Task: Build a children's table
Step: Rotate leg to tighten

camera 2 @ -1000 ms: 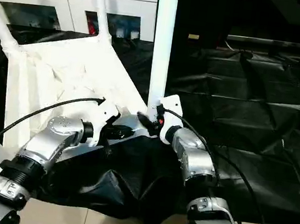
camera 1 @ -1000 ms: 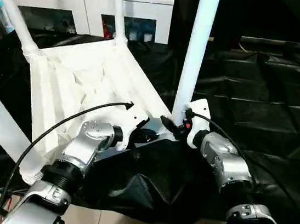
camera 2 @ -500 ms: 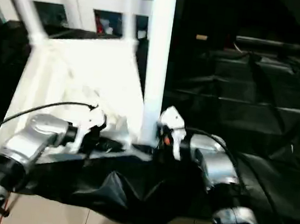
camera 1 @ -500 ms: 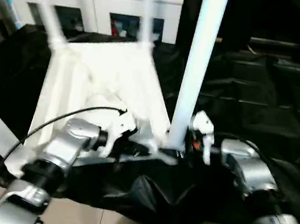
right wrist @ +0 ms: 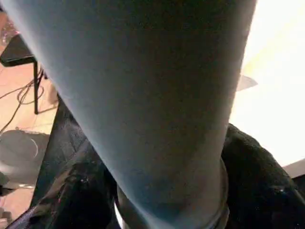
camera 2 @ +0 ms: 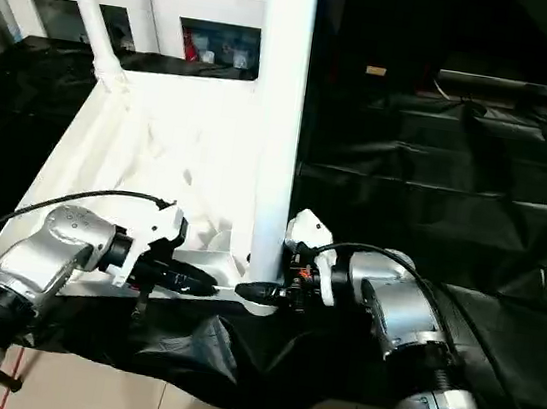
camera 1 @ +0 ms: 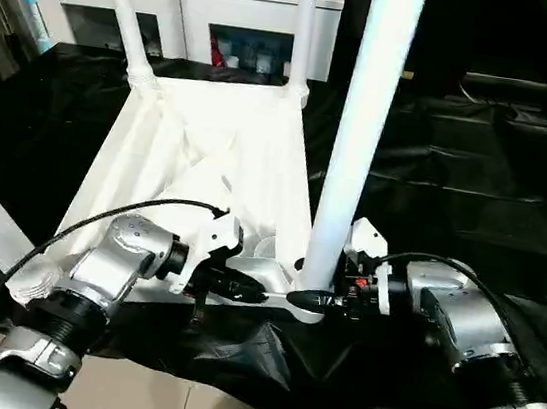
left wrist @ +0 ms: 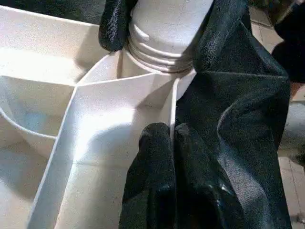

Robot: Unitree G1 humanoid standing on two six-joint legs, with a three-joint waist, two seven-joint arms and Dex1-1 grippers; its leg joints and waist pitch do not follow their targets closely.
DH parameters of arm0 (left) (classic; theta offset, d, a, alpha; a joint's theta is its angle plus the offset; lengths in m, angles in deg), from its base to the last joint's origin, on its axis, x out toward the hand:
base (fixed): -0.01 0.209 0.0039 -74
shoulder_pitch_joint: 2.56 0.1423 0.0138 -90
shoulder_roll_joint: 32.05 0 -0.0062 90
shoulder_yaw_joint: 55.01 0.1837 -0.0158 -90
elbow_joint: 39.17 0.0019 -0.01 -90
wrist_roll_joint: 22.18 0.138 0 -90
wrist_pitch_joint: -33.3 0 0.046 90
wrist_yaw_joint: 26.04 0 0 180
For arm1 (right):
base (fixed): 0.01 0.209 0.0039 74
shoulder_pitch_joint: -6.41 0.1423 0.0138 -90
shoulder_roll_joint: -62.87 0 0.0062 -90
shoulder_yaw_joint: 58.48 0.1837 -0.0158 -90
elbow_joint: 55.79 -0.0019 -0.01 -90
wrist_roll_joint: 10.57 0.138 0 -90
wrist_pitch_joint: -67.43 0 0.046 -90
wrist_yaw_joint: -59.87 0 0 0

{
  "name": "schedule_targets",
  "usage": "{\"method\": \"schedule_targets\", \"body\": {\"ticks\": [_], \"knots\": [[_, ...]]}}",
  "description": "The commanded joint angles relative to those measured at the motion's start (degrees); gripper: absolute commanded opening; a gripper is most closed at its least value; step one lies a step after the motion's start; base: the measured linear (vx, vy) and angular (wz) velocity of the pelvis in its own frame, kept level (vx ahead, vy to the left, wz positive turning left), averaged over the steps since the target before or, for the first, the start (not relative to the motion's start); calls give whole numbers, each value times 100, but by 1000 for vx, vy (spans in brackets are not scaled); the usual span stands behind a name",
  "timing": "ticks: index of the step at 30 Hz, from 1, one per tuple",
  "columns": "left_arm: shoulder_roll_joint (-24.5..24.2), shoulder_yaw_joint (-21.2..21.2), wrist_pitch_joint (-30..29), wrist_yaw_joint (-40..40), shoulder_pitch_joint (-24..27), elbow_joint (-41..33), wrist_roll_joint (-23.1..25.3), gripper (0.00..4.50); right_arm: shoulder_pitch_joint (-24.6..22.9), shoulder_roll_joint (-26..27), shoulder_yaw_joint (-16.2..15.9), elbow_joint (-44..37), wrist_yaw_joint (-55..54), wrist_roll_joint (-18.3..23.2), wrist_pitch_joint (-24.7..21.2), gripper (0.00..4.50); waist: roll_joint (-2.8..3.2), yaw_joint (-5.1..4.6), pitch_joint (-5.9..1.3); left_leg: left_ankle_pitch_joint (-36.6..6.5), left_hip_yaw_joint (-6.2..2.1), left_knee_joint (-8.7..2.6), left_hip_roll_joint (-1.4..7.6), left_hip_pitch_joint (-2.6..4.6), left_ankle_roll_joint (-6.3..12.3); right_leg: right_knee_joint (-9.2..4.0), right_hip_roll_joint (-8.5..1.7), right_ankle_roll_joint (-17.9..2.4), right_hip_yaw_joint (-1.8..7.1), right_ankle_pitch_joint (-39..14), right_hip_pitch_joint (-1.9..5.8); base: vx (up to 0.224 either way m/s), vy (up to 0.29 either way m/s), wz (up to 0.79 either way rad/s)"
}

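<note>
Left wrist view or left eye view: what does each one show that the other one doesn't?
Left wrist view: the screw threads at the base of the near leg, and how thin the rim of the table top is where the left gripper has its jaws pinched shut on it.
Left eye view: the far legs standing upright, the white cabinet and the silver forearms.
Both: the near leg, the table top, and the right gripper with its jaws around that leg's base.
</note>
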Motion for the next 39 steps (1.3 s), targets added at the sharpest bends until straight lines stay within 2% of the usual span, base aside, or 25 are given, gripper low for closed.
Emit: {"method": "schedule_targets", "body": {"ticks": [1, 2, 3, 4, 6, 7, 10, 12, 14, 15, 16, 17, 21, 23, 25, 29, 30, 32, 33, 39], "knots": [[363, -91, -79, -637, -75, -162, -159, 0, 10, 459, -160, 80, -484, 25, 106, 265, -48, -51, -342, -1365, -8, -369, 110, 40, 183, -433, -244, -1316, 213, -1273, 279, 0, 0, 0], [411, -114, -106, -728, -79, -164, -155, 0, 38, 541, -110, 190, -733, -41, 201, 264, -46, -59, -341, -1419, -13, -376, 109, 42, 140, -443, -254, -1279, 213, -1398, 278, 0, 0, 0], [557, -144, -122, -1094, -101, -122, -67, 0, 183, 795, 62, 572, -1490, -167, 112, 264, -42, -112, -325, -1577, -34, -399, 85, 26, 59, -474, -255, -1145, 198, -1790, 292, 0, 0, 0], [557, -144, -122, -1094, -101, -122, -67, 0, 183, 795, 62, 572, -1490, -167, 112, 264, -42, -112, -325, -1577, -34, -399, 85, 26, 59, -474, -255, -1145, 198, -1790, 292, 0, 0, 0], [744, -169, -163, -1556, -132, -55, 59, 0, 338, 1079, 260, 977, -2329, -264, 135, 264, -38, -244, -295, -1788, -52, -413, 78, 30, -37, -524, -249, -1001, 189, -2225, 255, 0, 0, 0], [946, -253, -275, -1986, -178, 20, 122, 0, 440, 1298, 413, 1226, -2906, -290, 133, 264, -45, -274, -314, -1810, -64, -402, 61, 37, -45, -547, -259, -922, 177, -2400, 274, 0, 0, 0], [1229, -382, -447, -2533, -241, 101, 170, 0, 549, 1581, 568, 1480, -3575, -326, 142, 264, -39, -328, -319, -1737, -49, -391, 66, 51, -16, -554, -246, -950, 198, -2263, 239, 0, 0, 0], [1446, -363, -507, -2886, -279, 131, 240, 0, 657, 1890, 675, 1740, -4216, -398, 214, 264, -38, -318, -337, -1554, -42, -385, 66, 31, 49, -528, -236, -1019, 200, -1937, 249, 0, 0, 0], [1537, -326, -517, -2993, -300, 134, 253, 0, 686, 2007, 641, 1850, -4297, -454, 353, 264, -37, -309, -361, -1439, -31, -367, 61, 30, 115, -502, -228, -1094, 197, -1625, 260, 0, 0, 0], [1562, -317, -521, -2976, -309, 124, 237, 0, 683, 2028, 629, 1854, -4242, -440, 367, 299, -31, -300, -358, -1409, -22, -363, 64, 25, 169, -493, -225, -1137, 199, -1481, 261, 0, 0, 0], [1562, -317, -521, -2976, -309, 124, 237, 0, 683, 2028, 629, 1854, -4242, -440, 367, 299, -31, -296, -357, -1402, -24, -365, 62, 18, 188, -489, -224, -1147, 196, -1440, 269, 0, 0, 0], [1574, -279, -488, -2873, -315, 97, 225, 0, 683, 2040, 655, 1819, -4064, -365, 352, 320, -43, -298, -357, -1387, -21, -369, 62, 12, 223, -486, -220, -1153, 193, -1392, 278, 0, 0, 0], [1431, -185, -472, -2505, -243, -62, 189, 0, 732, 1865, 515, 1753, -3656, -431, 484, 361, -9, -299, -347, -1500, -23, -375, 67, 20, 219, -501, -234, -1144, 193, -1535, 272, 0, 0, 0], [1344, -140, -459, -2325, -209, -125, 158, 0, 728, 1754, 410, 1693, -3392, -459, 539, 361, -18, -305, -351, -1517, -27, -374, 66, 11, 228, -497, -228, -1145, 194, -1515, 285, 0, 0, 0], [1051, -14, -358, -1722, -122, -269, 57, 0, 641, 1341, 130, 1371, -2522, -463, 755, 361, -10, -294, -371, -1404, -22, -354, 75, 6, 291, -460, -227, -1234, 198, -1186, 295, 0, 0, 0], [849, 33, -259, -1349, -85, -331, -6, 0, 564, 1064, 49, 1087, -1891, -309, 750, 361, -1, -254, -386, -1152, -7, -326, 84, 0, 453, -399, -205, -1437, 184, -581, 322, 0, 0, 0], [712, 38, -159, -1052, -76, -345, -76, 0, 514, 834, -40, 942, -1420, -275, 834, 361, 3, -220, -384, -1155, -6, -322, 89, 12, 480, -395, -208, -1500, 172, -602, 321, 0, 0, 0], [625, 59, -108, -865, -75, -352, -101, 0, 484, 697, -102, 867, -1068, -245, 817, 361, 1, -200, -374, -1237, 5, -321, 93, 10, 477, -399, -212, -1502, 180, -713, 316, 0, 0, 0], [469, 103, -73, -518, -74, -377, -145, 0, 412, 424, -252, 701, -426, -214, 820, 361, 2, -159, -373, -1298, 1, -328, 107, 32, 463, -414, -210, -1469, 179, -836, 310, 0, 0, 0], [205, 204, -48, 16, -102, -333, -182, 0, 285, 17, -507, 281, 557, -34, 516, 361, -9, -44, -352, -1402, -1, -347, 121, 50, 387, -422, -227, -1419, 203, -1104, 289, 0, 0, 0]]}}
